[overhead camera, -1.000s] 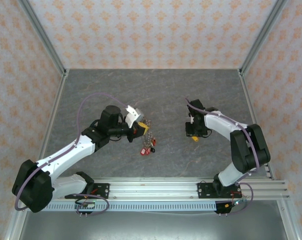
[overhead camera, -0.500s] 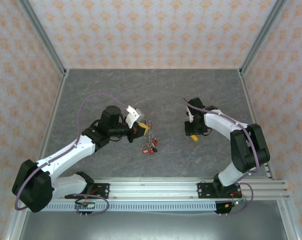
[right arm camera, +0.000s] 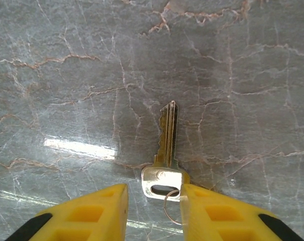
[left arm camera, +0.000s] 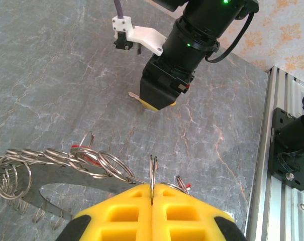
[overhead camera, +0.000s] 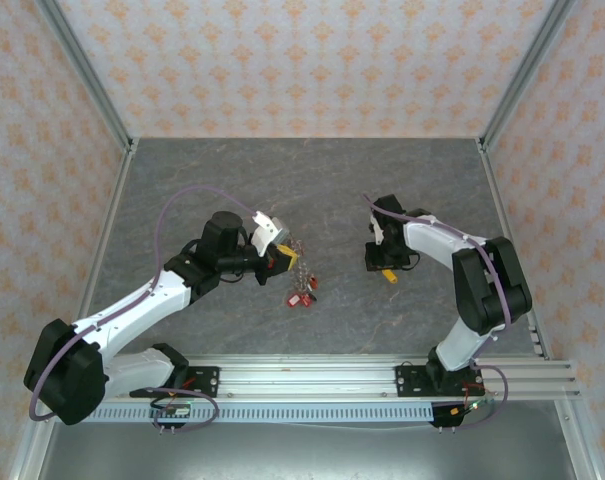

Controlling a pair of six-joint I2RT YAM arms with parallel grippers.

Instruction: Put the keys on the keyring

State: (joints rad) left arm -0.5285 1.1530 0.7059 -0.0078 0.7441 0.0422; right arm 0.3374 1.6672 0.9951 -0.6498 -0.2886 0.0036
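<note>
The keyring (left arm camera: 86, 184) is a flat grey metal piece with many thin shiny wire loops (left arm camera: 66, 156) hung on it. It is held up above the grey stone-look table (overhead camera: 312, 180) by the left gripper (left arm camera: 152, 193). That gripper's yellow blocky fingers (left arm camera: 184, 208) are pressed together on one wire ring (left arm camera: 152, 172) of the bunch. From above, small keys (overhead camera: 300, 298) with red heads are seen hanging just below the keyring. Well off to the right of the keyring, the right gripper (right arm camera: 153, 201) is pointed down at the table. Its yellow fingers (right arm camera: 91, 213) are held apart, and the head of a loose key (right arm camera: 165, 150) is seen lying between them. This key is made of pale gold metal, with a long grooved blade and a square head with a slot in it. A tiny wire loop (right arm camera: 171, 208) is hooked through that slot. The blade is pointed away from the fingers. One finger looks to be just touching the key's head, and a gap is left on the other side. Since a second ago, the right gripper has been moved a little nearer to the keyring, and its fingers have been opened a bit. The left arm has been kept in the same place.
</note>
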